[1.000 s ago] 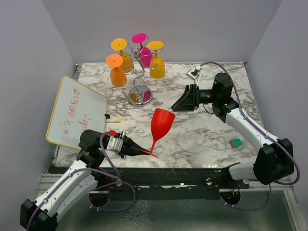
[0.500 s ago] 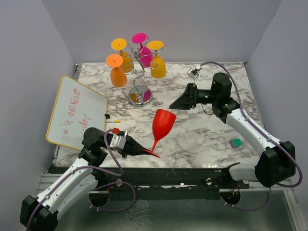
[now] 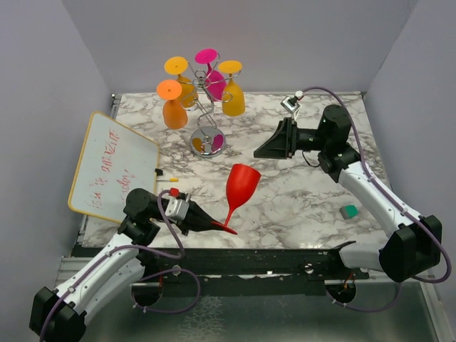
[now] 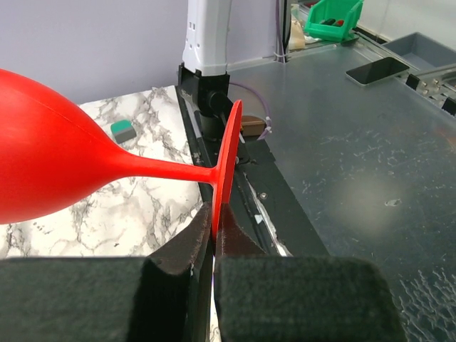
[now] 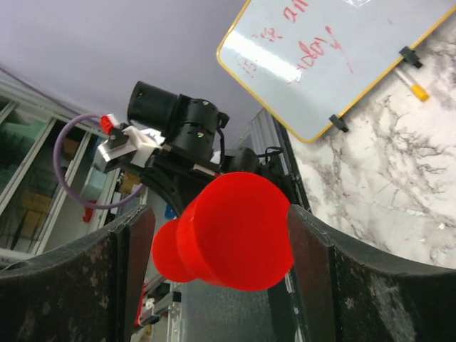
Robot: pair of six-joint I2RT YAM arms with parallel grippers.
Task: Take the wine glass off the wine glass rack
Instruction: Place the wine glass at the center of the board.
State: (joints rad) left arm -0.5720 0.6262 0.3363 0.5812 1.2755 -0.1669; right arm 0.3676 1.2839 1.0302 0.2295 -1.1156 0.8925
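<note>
While the whiteboard [image 3: 114, 167] at the left edge has not moved, the left gripper [image 3: 206, 224] has sunk a little by the near edge over the last second. Its fingers are pinched nearly closed on the rim of the red wine glass's foot; the left wrist view shows the thin disc clamped edge-on between the pads.

Red wine glass [image 3: 241, 184]: clear of the rack, tilted, bowl up and leaning right, over the near-left part of the tabletop. Foot well above the surface; not touching it. It sank slightly with the gripper.

Wine glass rack [image 3: 208, 144]: unmoved near the far edge, left of centre. Four hanging glasses [image 3: 174, 110] remain on it, orange, yellow and magenta.

Right gripper [image 3: 271, 148]: spread wide, holding nothing, right of centre. Its wrist has risen and pulled back slightly toward the far-right corner. Its camera frames the red bowl between the fingers, but well apart from them.

Green block [image 3: 348, 211] near the right edge, untouched.

Judgement: removal is done; setting the glass down, or a handover, looks pending.
</note>
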